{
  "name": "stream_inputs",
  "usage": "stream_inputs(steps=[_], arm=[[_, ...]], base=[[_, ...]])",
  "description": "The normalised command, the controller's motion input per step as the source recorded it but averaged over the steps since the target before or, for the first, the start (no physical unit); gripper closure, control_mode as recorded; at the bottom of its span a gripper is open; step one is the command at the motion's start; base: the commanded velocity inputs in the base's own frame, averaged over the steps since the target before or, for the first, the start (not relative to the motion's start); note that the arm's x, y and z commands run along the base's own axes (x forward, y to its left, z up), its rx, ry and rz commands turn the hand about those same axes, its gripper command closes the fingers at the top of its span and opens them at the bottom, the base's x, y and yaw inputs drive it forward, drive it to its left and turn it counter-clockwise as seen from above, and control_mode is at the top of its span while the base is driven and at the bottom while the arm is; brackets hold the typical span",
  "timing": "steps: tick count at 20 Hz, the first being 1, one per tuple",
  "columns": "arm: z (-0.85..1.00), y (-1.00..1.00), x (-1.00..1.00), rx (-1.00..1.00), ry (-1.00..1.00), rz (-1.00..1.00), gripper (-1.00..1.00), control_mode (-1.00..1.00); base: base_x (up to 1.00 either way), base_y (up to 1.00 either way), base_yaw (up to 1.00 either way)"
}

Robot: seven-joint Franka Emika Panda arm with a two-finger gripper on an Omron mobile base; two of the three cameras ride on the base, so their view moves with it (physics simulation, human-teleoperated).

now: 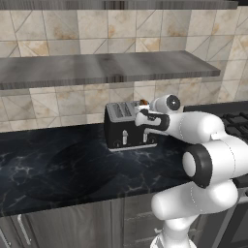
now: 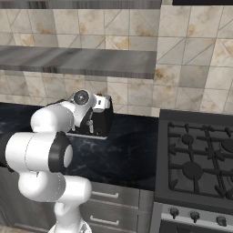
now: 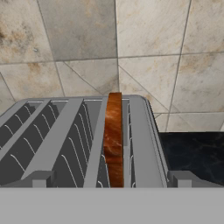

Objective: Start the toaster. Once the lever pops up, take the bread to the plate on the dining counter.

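Spread end effector [image 3: 109, 183] hangs over orange-brown-crusted bread [image 3: 114, 140] standing in the grey-topped black toaster [image 1: 127, 127].

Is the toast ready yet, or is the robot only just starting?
Only starting. Done: the bread sits in the toaster slot. In hand: the open end effector hovers above it, holding nothing. Left: pressing a front lever, waiting, then carrying the bread to the plate.
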Motion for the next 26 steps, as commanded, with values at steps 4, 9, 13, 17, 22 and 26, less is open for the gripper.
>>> stream_inputs(steps=[4, 9, 13, 17, 22, 26], arm=[[0.0, 0.0, 0.0, 0.0, 0.0, 0.0, -1.0, -1.0], [0.0, 0.0, 0.0, 0.0, 0.0, 0.0, -1.0, -1.0], [0.0, 0.0, 0.0, 0.0, 0.0, 0.0, -1.0, -1.0], [0.0, 0.0, 0.0, 0.0, 0.0, 0.0, -1.0, -1.0], [0.0, 0.0, 0.0, 0.0, 0.0, 0.0, -1.0, -1.0], [0.0, 0.0, 0.0, 0.0, 0.0, 0.0, -1.0, -1.0]], base=[[0.0, 0.0, 0.0], [0.0, 0.0, 0.0], [0.0, 0.0, 0.0], [0.0, 0.0, 0.0], [0.0, 0.0, 0.0], [0.0, 0.0, 0.0]])
